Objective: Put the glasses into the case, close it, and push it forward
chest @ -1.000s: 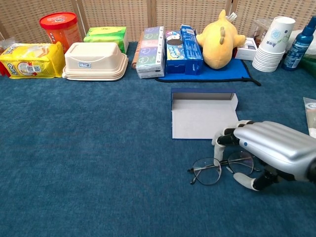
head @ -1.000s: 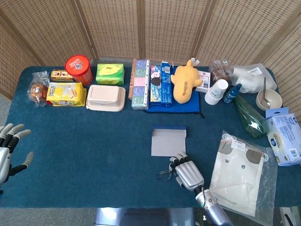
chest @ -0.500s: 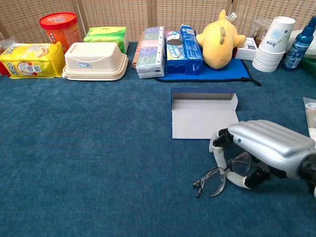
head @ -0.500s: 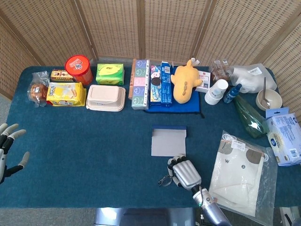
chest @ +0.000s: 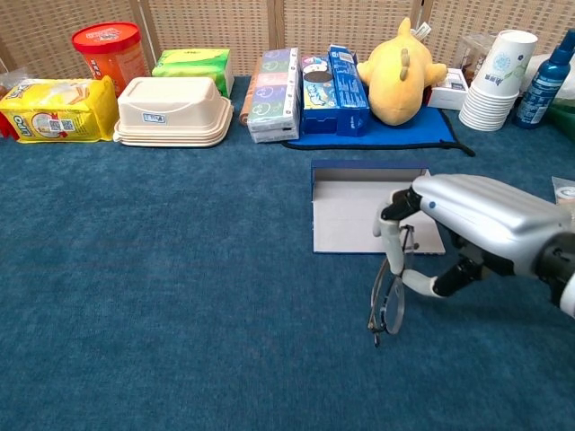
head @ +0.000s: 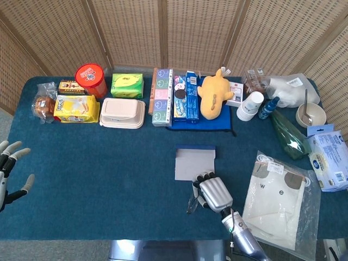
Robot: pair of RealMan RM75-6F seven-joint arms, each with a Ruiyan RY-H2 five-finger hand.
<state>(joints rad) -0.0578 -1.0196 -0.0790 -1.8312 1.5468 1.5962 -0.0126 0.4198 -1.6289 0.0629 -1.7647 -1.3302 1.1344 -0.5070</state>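
Near the desk's front edge, the glasses (chest: 390,301) are held in the fingers of the right hand (chest: 467,229) — hanging folded, just in front of the open case (chest: 359,211). Thin wire rims and clear round lenses are seen; they are judged light, fragile, best held by the frame. At the left edge the left hand (head: 8,168) is spread — nothing is held.

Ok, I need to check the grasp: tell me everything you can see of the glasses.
The glasses have thin dark wire rims and clear round lenses. The right hand pinches them near their top, so they hang tilted, edge-on to the chest camera, lower end near the table top. They sit just in front of the open case. Whether the arms are folded is unclear.
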